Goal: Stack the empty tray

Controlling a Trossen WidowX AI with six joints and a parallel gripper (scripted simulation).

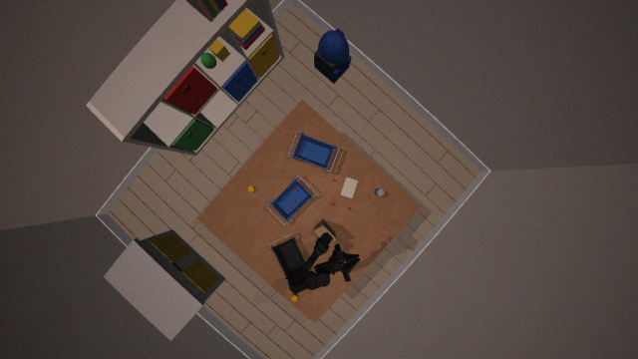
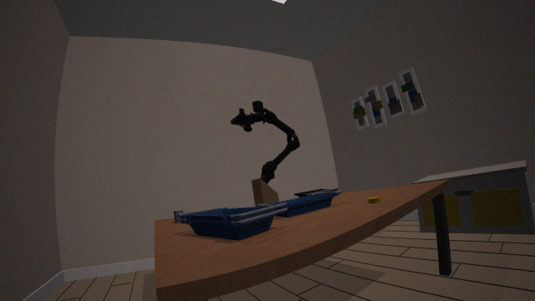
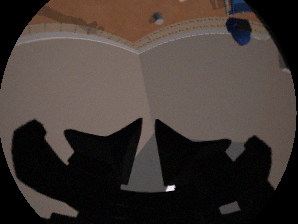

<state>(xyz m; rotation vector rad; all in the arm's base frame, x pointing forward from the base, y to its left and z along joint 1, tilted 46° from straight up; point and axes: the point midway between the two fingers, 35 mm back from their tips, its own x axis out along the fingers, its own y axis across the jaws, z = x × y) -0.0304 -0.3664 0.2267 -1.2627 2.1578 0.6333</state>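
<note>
The loaded blue tray (image 1: 300,200) (image 2: 307,206) holds several small red blocks. Its wire bars (image 1: 307,184) (image 1: 276,214) stand out over its two ends. The empty blue tray (image 1: 313,151) (image 2: 231,223) stands apart from it, nearest the camera in the exterior view, with wires at both ends. My gripper (image 1: 357,258) (image 2: 232,121) (image 3: 148,121) is high in the air, away from both trays, pointing out past the table toward the walls. Its fingers are a narrow gap apart, open, with nothing between them. The load is too small to make out in the exterior view.
A black tray (image 1: 288,253) (image 2: 303,194) lies beside the arm's base. A tan board (image 2: 261,193) stands at the base. Loose red blocks (image 1: 333,203) (image 1: 334,179), a white card (image 1: 349,187), a grey cup (image 1: 380,192) (image 3: 158,18) and yellow discs (image 1: 251,188) (image 1: 294,298) are on the table.
</note>
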